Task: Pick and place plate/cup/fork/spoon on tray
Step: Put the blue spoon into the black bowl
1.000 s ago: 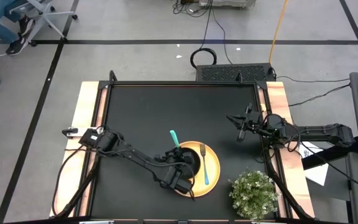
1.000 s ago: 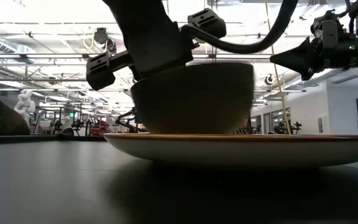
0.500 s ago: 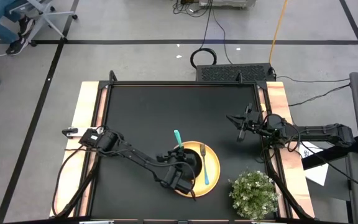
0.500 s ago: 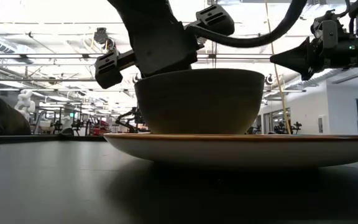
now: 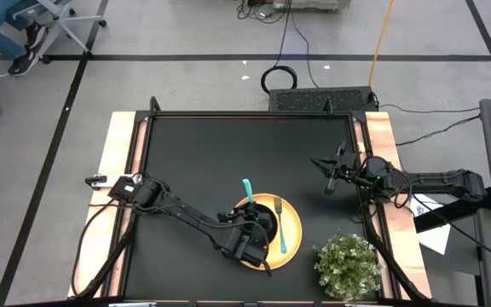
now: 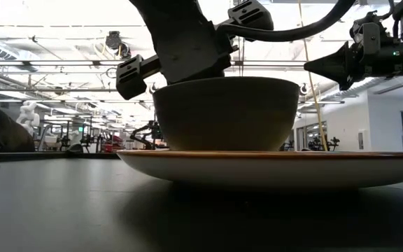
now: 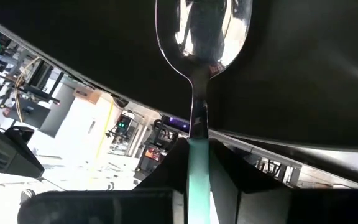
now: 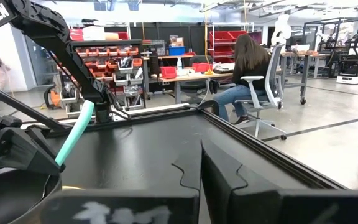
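Observation:
The yellow tray lies near the table's front edge, and the dark cup stands by its base on the tray. The fork lies flat on the tray to the right of the cup. My left gripper hangs over the cup, shut on the spoon. The spoon's silver head points down into the cup's dark hollow. My right gripper waits shut above the table's right side. My left gripper pinches the spoon's teal handle between its two fingers, at the end next to the silver neck. It comes slanting down from the middle of the table's left edge. The spoon is tilted, head low over the cup, its free handle end rising toward the far edge.
A potted plant stands at the table's near right corner, close to the tray's rim. Wooden rails run along both sides of the black tabletop. The far half of the table holds only my right arm, part of my left arm and the spoon's handle end.
My left gripper has rolled at the wrist while staying over the cup. The spoon has turned with it, and its teal handle end has swung toward the table's right edge. The hold has stayed shut.

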Motion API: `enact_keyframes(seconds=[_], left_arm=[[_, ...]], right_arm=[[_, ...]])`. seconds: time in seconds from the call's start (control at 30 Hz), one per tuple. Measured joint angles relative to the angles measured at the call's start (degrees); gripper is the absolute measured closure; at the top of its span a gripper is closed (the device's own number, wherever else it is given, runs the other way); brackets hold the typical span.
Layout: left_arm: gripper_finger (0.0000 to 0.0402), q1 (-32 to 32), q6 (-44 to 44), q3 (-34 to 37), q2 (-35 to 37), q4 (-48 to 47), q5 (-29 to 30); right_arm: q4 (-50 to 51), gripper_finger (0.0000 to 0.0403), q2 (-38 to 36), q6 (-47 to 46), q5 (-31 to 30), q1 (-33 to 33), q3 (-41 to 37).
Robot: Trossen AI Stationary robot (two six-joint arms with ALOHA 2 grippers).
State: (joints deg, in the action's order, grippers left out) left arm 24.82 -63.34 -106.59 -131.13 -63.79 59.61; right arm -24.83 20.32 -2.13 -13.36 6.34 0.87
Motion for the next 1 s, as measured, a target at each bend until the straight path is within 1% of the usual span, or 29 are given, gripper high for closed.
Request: enact_keyframes(seconds=[0.1, 0.27, 0.5, 0.73, 1.0], left_arm=[[0.0365, 0.0, 0.27, 0.0, 0.0, -0.02, 0.0], [0.0352, 0.0, 0.67, 0.0, 0.0, -0.07, 0.0], [0.0359, 0.0, 1.1, 0.0, 0.0, -0.09, 0.0], [0.034, 0.0, 1.23, 0.0, 0.0, -0.17, 0.0], [0.0347, 0.0, 2.09, 0.0, 0.0, -0.2, 0.0]], right_arm=[[0.0, 0.0403, 0.01, 0.0, -0.01, 0.01, 0.02], [-0.01, 0.0403, 0.01, -0.09, -0.01, -0.01, 0.01], [0.0, 0.0403, 0.0, -0.13, 0.01, 0.0, -0.01], [0.0, 0.0403, 0.01, -0.15, 0.01, -0.01, 0.0], [-0.01, 0.0403, 0.0, -0.17, 0.0, 0.0, 0.01]])
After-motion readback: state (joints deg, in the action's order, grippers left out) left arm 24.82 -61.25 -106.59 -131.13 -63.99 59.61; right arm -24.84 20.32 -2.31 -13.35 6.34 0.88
